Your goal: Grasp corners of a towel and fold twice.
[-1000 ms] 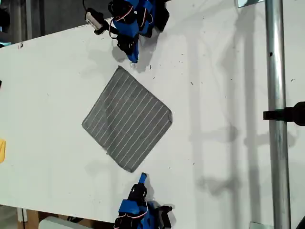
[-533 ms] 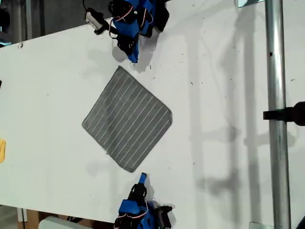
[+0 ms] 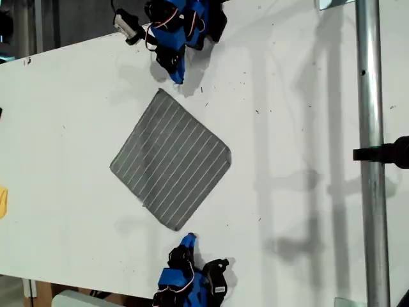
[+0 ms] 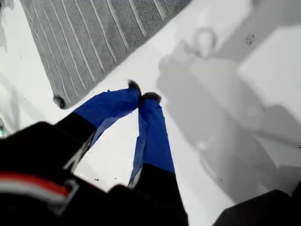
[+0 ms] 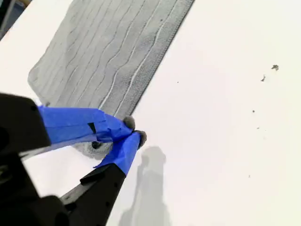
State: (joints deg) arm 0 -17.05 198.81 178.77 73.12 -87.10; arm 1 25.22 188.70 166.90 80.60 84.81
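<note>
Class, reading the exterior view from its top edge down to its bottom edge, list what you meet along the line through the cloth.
Upper blue gripper → towel → lower blue gripper, all on the white table.

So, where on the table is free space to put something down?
The widest bare patch of the table lies between the towel and the metal pole. Another lies between the towel and the exterior view's left edge. It is crowded at the towel corners near my first gripper and my second gripper.
</note>
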